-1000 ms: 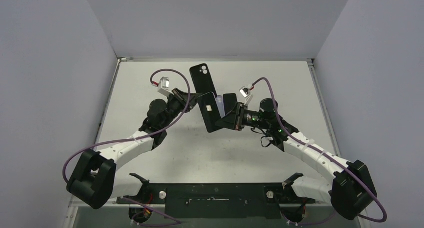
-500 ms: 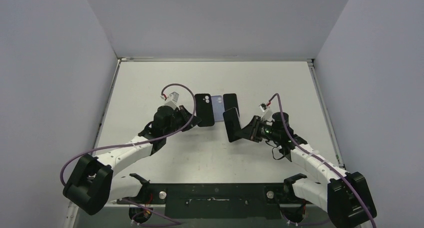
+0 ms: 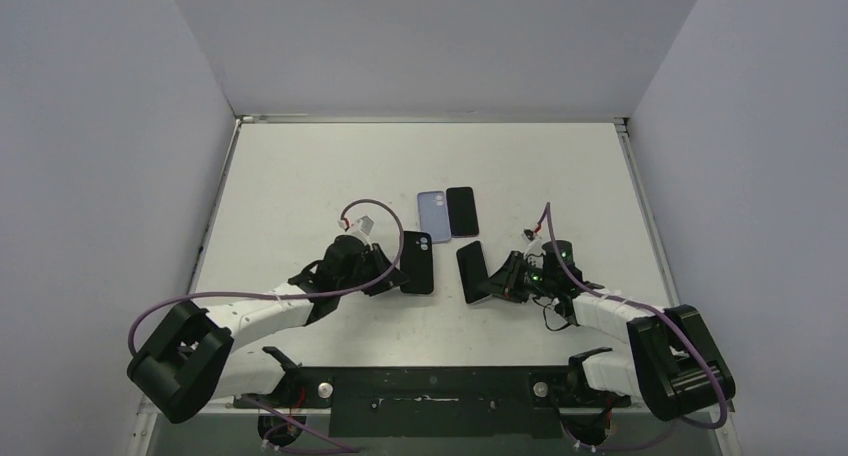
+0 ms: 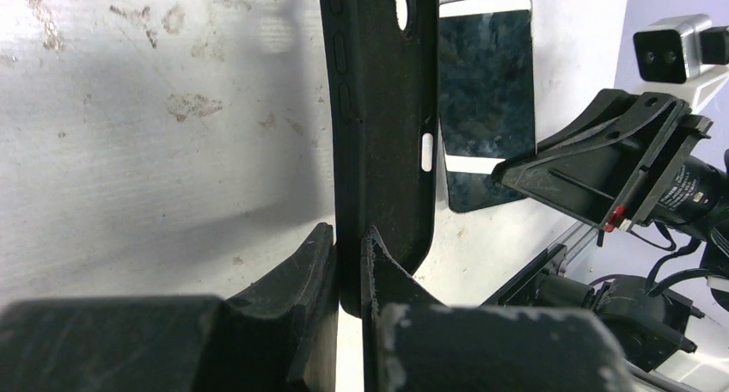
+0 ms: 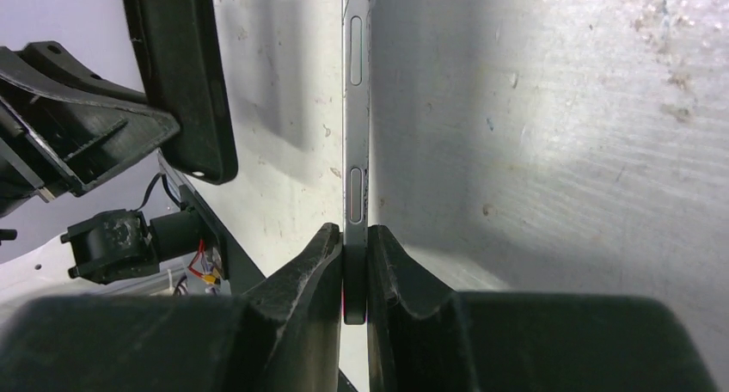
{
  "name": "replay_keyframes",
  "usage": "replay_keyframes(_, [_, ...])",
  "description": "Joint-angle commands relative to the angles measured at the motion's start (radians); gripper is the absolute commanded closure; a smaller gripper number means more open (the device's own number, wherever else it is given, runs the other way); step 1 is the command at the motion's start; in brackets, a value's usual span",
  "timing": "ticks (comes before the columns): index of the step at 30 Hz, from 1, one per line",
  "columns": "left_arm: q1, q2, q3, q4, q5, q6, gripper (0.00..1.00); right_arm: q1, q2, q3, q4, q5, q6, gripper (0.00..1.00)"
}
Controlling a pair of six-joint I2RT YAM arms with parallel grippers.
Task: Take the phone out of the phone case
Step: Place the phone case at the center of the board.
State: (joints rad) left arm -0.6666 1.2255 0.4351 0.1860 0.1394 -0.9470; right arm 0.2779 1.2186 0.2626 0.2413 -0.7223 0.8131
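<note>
Count: two arms, two grippers, and four flat rectangular items on or over the table (image 3: 300, 176), namely one phone (image 3: 472, 272), one phone case (image 3: 417, 262), one lavender piece (image 3: 432, 215) and one black slab (image 3: 461, 211); the phone is out of the phone case and sits in the right gripper (image 3: 495, 279), whose jaws are closed on its near end, pinching it face to back; from the right wrist it runs edge-on straight out from between the fingers (image 5: 322, 263); the phone case is in the left gripper (image 3: 395, 273), jaws clamped on its near rim, the case at a slant to the left wrist camera, its broad face showing; phone and case are apart, side by side at the near middle of the table, with bare surface between them; whether either touches the table cannot be told; the lavender piece and black slab lie flat, just beside each other, farther back, away from both grippers. Phone: thin, silver metallic edge with two elongated side buttons, dark glossy reflective screen; case: matte black, rounded corners, raised button bumps along one side, a small slot cutout, a camera opening at its far end; lavender piece: rounded corners; table: pale, scuffed and stained.
</note>
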Motion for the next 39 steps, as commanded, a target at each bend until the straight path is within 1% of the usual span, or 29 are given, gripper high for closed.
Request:
replay_keyframes(1, [-0.018, 0.034, -0.007, 0.099, 0.017, -0.038, 1.0, -0.003, 0.059, 0.005, 0.209, -0.03, 0.02, 1.0])
replay_keyframes(3, [-0.026, 0.064, -0.006, 0.115, 0.02, -0.054, 1.0, -0.003, 0.095, 0.01, 0.235, -0.026, 0.03, 0.99])
replay_keyframes(5, [-0.034, 0.088, -0.001, 0.128, 0.022, -0.071, 1.0, -0.003, 0.132, 0.013, 0.27, -0.025, 0.048, 0.97])
replay_keyframes(8, [-0.05, 0.119, -0.004, 0.162, 0.016, -0.101, 1.0, -0.003, 0.175, 0.018, 0.299, -0.026, 0.072, 0.91])
replay_keyframes(11, [-0.068, 0.15, -0.012, 0.204, 0.017, -0.128, 1.0, -0.003, 0.201, 0.019, 0.291, -0.008, 0.078, 0.85])
replay_keyframes(15, [-0.087, 0.19, 0.007, 0.216, 0.014, -0.133, 1.0, -0.002, 0.228, 0.029, 0.263, 0.014, 0.068, 0.7])
replay_keyframes(18, [-0.091, 0.219, 0.014, 0.23, 0.004, -0.15, 1.0, -0.003, 0.248, 0.052, 0.208, 0.027, 0.039, 0.61])
replay_keyframes(25, [-0.098, 0.307, 0.052, 0.293, 0.015, -0.169, 1.0, -0.003, 0.216, 0.101, 0.019, 0.105, -0.051, 0.37])
replay_keyframes(27, [-0.103, 0.325, 0.06, 0.301, 0.014, -0.174, 1.0, -0.003, 0.196, 0.109, -0.035, 0.124, -0.081, 0.32])
replay_keyframes(31, [-0.111, 0.363, 0.069, 0.321, 0.014, -0.191, 0.99, -0.003, 0.167, 0.118, -0.122, 0.156, -0.129, 0.28])
replay_keyframes(34, [-0.119, 0.382, 0.078, 0.324, 0.013, -0.205, 0.96, -0.001, 0.154, 0.124, -0.172, 0.172, -0.152, 0.27])
replay_keyframes(39, [-0.128, 0.398, 0.083, 0.319, -0.003, -0.23, 0.9, 0.007, 0.132, 0.12, -0.2, 0.181, -0.157, 0.27])
